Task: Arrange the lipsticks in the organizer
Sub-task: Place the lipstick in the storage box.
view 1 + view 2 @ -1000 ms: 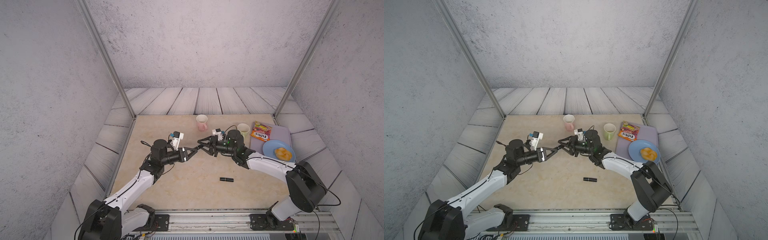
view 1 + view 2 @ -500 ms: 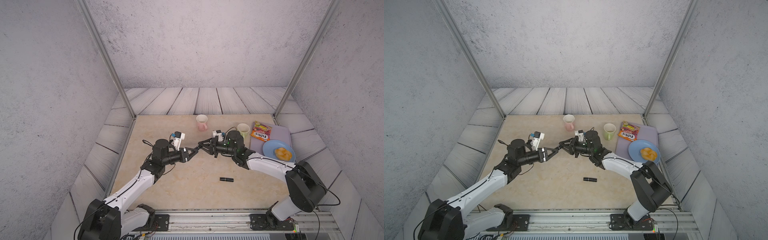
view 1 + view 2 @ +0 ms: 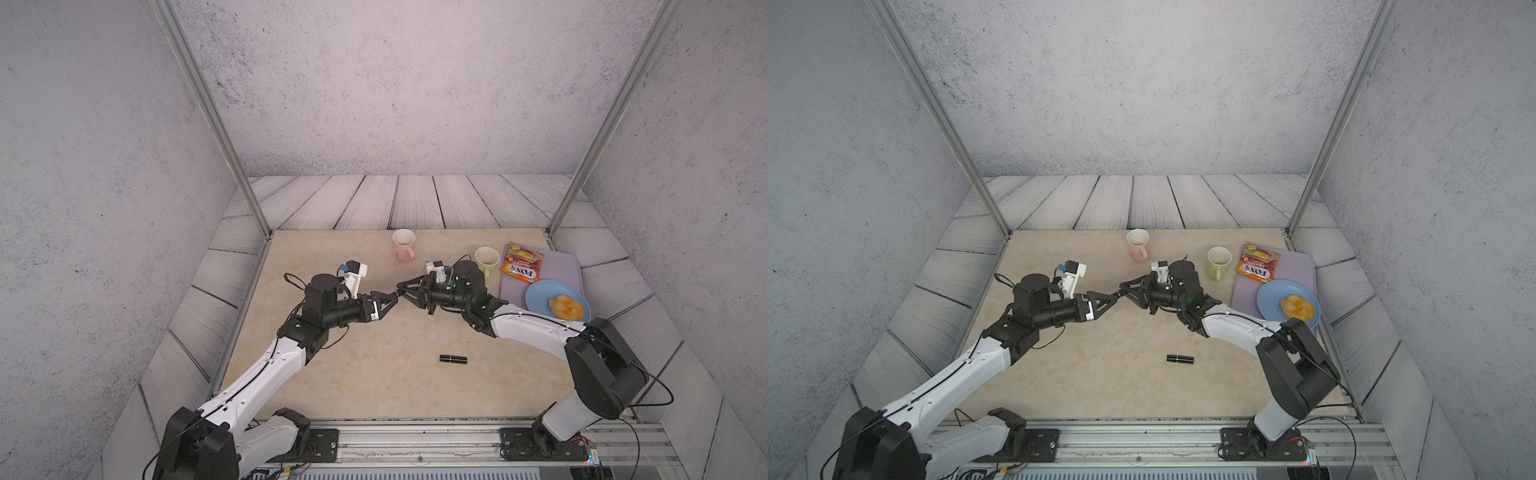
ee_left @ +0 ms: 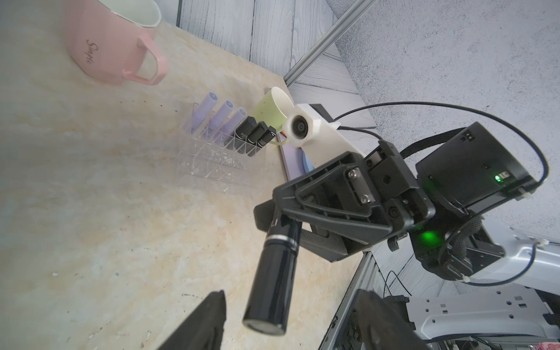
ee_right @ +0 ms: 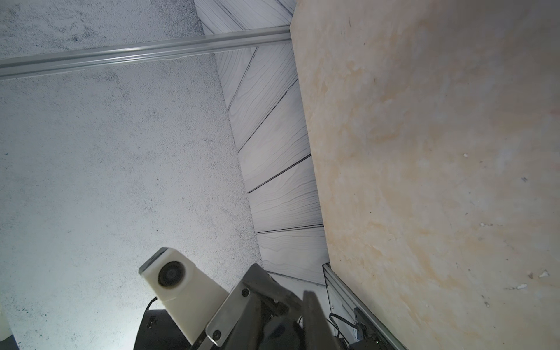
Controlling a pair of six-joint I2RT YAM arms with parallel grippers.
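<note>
Both top views high over table [image 3: 374, 386], wrist views close, mutually facing

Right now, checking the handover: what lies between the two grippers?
A black lipstick: the right gripper clamps it, the left gripper stands open around its free end. Left wrist view.

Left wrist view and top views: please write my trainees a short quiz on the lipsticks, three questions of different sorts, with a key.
1. True or false: the right gripper is shut on a black lipstick.
2. How many lipsticks stand in the organizer?
3. The loose lipstick is: A standing upright; B lying on its side; C inside a mug.

Key: 1 true; 2 six; 3 B.
</note>
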